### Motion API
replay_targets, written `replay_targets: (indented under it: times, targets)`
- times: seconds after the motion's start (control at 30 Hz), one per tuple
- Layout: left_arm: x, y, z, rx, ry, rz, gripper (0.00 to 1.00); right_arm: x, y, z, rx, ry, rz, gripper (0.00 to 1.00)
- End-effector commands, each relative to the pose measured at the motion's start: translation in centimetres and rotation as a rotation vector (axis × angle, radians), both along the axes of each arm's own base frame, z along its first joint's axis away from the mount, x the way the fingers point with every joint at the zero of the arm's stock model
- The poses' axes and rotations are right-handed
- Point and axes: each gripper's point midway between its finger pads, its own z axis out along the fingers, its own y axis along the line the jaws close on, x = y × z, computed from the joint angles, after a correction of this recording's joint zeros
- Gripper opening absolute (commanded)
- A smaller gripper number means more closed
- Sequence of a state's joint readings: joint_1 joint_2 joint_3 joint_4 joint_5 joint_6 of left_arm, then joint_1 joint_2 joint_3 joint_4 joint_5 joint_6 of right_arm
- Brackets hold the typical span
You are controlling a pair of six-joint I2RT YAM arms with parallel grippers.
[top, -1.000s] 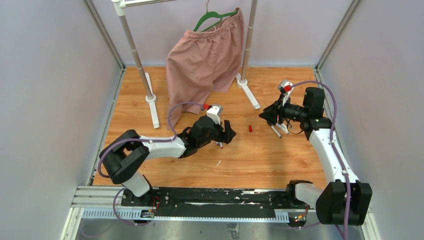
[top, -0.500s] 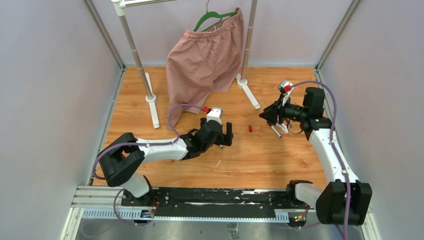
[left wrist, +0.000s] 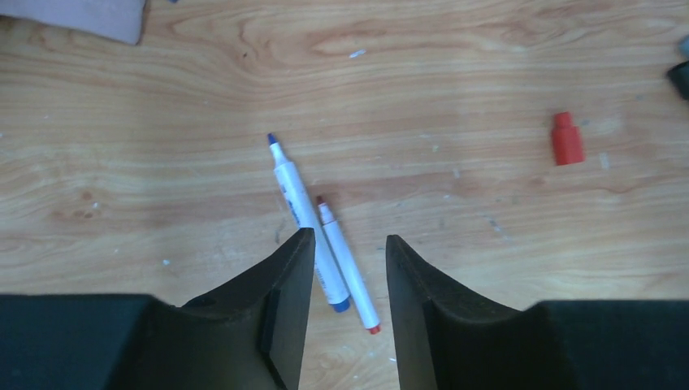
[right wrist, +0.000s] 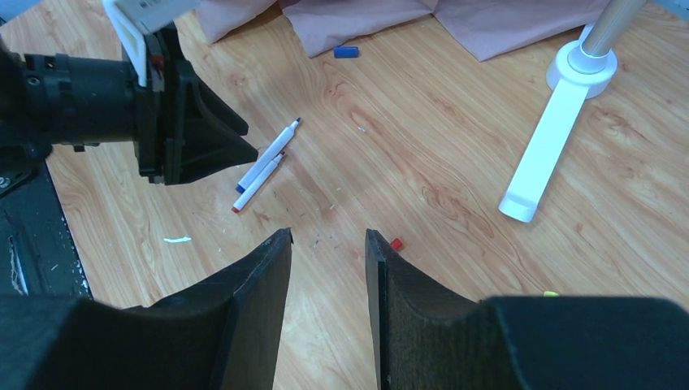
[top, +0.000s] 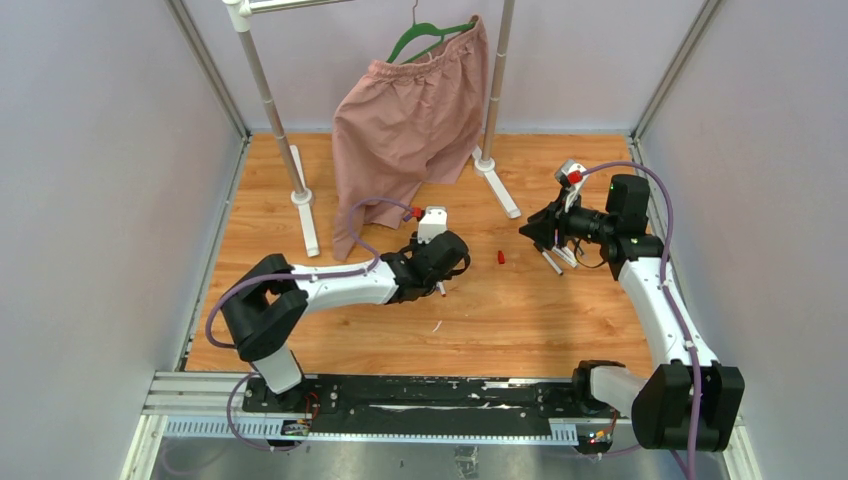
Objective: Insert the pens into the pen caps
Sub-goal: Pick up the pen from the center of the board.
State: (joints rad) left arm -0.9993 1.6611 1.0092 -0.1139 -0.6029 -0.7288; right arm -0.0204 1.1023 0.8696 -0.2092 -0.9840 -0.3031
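- Progress: some pens already capped, by the right tool. Two pens still lie bare and their caps lie loose, so those two look left to do.
- Blue-tipped pen (left wrist: 296,195) and red-tipped pen (left wrist: 345,260) lie flat on the tabletop (left wrist: 487,65), side by side and nearly touching, tips pointing away from the left wrist camera.
- Left tool (left wrist: 349,244): jaws partly apart, straddling the pens' rear ends. The blue-tipped pen sits right against one finger. Nothing is clamped or lifted, so it counts as released.
- Right tool (right wrist: 325,240): jaws apart with nothing between them, released, hovering above the wood.
- Red cap (left wrist: 567,138) lies alone, well apart from the two pens and between the two tools in the top view.
- Blue cap (right wrist: 345,52) lies near the hem of the shorts (top: 410,110), far from the pens.
- Likely step: picking up one pen, probably the red-tipped one for the red cap.
- Pens: slim, round, smooth white plastic barrels with coloured end plugs and small felt tips.
- Red cap: short stepped plastic tube, matte.
- Tabletop: glossy wood-grain laminate, scuffed, with white flecks.
- Shorts: soft pink fabric.
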Motion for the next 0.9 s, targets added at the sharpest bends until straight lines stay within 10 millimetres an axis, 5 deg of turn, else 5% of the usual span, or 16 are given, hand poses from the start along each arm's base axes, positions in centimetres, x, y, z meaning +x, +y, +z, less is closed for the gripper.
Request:
replay_targets:
  times: [0.0, 0.4, 0.87]
  targets:
    - [0.2, 1.3, -1.4, 0.089, 0.011, 0.062, 0.39, -0.4, 0.0, -0.1, -0.009, -0.007, 0.002, 0.43]
    - [-0.1, 0.7, -3.7, 0.116, 0.071, 0.061, 0.3, -0.4, 0.0, 0.0, -0.01, -0.012, 0.005, 0.43]
    - [-0.5, 0.2, -5.2, 0.126, 0.127, 0.064, 0.31, -0.4, 0.0, 0.0, -0.012, -0.013, 0.006, 0.43]
